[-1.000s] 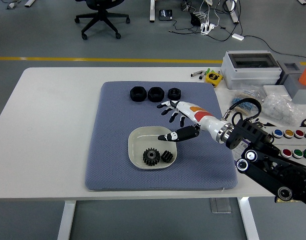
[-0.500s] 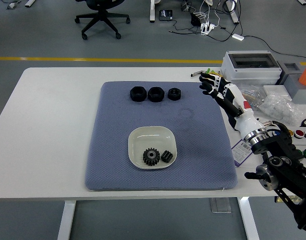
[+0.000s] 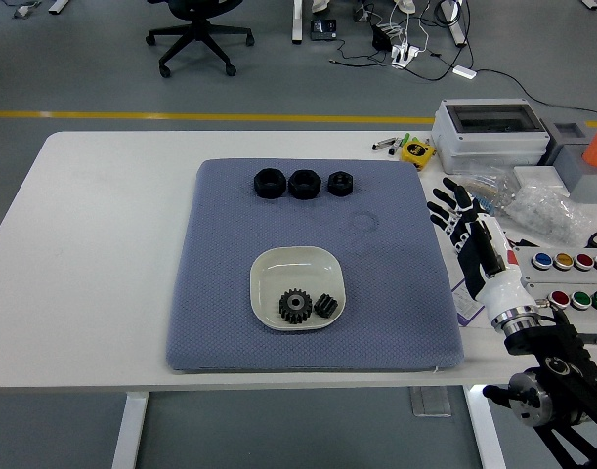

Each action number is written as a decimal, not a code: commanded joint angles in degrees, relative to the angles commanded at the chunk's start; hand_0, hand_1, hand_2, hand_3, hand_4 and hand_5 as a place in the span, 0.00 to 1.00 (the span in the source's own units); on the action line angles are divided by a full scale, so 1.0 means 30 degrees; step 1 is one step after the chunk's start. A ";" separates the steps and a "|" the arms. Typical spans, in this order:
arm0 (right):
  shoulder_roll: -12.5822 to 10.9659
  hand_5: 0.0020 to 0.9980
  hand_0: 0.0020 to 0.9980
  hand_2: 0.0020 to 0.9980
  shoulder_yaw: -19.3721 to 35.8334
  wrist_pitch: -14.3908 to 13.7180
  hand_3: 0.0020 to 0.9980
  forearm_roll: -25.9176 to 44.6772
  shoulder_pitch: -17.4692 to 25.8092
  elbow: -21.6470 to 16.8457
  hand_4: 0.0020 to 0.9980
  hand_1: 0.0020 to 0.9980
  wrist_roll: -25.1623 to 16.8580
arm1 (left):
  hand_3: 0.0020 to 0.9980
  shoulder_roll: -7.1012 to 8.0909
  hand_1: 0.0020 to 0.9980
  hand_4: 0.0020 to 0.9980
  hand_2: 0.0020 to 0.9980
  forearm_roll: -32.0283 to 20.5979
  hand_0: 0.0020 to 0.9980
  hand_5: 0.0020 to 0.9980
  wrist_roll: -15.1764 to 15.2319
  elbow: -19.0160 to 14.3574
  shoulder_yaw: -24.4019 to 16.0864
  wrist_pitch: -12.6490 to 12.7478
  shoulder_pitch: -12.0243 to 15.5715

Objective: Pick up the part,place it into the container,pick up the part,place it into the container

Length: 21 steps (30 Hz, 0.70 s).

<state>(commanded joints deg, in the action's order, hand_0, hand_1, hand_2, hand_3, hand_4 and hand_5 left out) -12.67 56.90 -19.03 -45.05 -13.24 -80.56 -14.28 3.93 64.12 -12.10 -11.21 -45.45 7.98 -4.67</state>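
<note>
A white bowl point(image 3: 269, 270) sits on the blue-grey mat point(image 3: 220, 322) and holds two black gears point(image 3: 306, 306), a larger one and a smaller one side by side. Three black nut-like parts point(image 3: 302, 183) stand in a row at the mat's far edge. My right hand point(image 3: 454, 215) is raised over the table just right of the mat, fingers spread, holding nothing. It is well away from the bowl and the parts. No left arm shows.
A grey electrical box point(image 3: 490, 132) and a yellow tape measure point(image 3: 415, 151) stand at the back right. Crumpled plastic bags point(image 3: 542, 207) and a panel of coloured buttons point(image 3: 572, 264) lie to the right of my hand.
My right hand drew back from over the bowl to the mat's far right corner, then pulled nearer and lower to the right of the mat. The bowl and parts have not moved.
</note>
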 joint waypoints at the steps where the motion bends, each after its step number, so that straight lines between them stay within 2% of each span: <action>1: 0.0005 0.94 0.96 0.90 0.0002 0.0005 0.92 -0.0005 0.0044 0.0008 1.00 0.89 0.0005 | 0.59 -0.0001 0.68 0.63 0.65 0.0020 0.71 0.63 -0.0004 -0.0001 -0.0015 -0.0004 0.0002; 11: 0.0081 0.96 0.97 0.91 0.0006 -0.0175 0.92 -0.0042 0.0358 0.0122 1.00 0.89 -0.0009 | 0.59 -0.0017 0.68 0.63 0.64 0.0232 0.71 0.63 -0.0015 0.0001 -0.0133 -0.0028 -0.0011; 21: 0.0106 1.00 1.00 0.92 0.0006 0.0093 0.93 -0.0309 0.0347 0.0140 1.00 0.90 0.0079 | 0.59 -0.0010 0.68 0.63 0.64 -0.0051 0.71 0.63 0.0060 0.0009 0.0061 -0.0026 -0.0116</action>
<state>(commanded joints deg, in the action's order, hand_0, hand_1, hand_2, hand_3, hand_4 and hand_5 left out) -12.35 56.92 -18.75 -45.98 -12.20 -80.14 -14.04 3.90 63.97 -11.92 -11.18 -45.27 7.90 -5.02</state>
